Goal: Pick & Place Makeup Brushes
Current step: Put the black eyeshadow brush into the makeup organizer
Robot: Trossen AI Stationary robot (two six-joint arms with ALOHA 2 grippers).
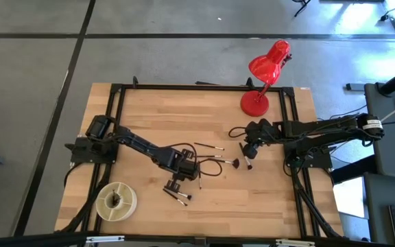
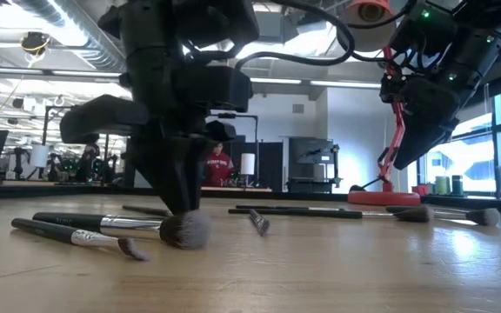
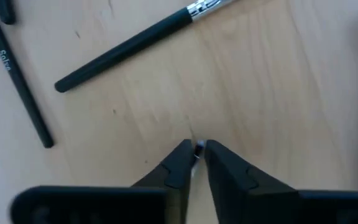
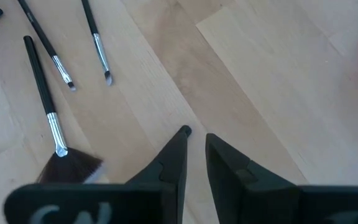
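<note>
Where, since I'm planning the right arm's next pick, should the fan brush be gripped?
Probably mid-handle on the fan brush, from straight above with jaws across it: it lies flat on the table, its handle straight and bare, its bristles splayed.

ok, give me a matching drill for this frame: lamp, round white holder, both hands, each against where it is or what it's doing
Things:
1. red lamp
2. round white holder
3. left hand
4. right hand

Places or states:
a. raised off the table, right of centre
b. table corner, lower left in the high view
c. table edge, upper right in the high view
d. down at the tabletop, closed on a thin brush

Pairs: 1-c, 2-b, 3-d, 4-a
</note>
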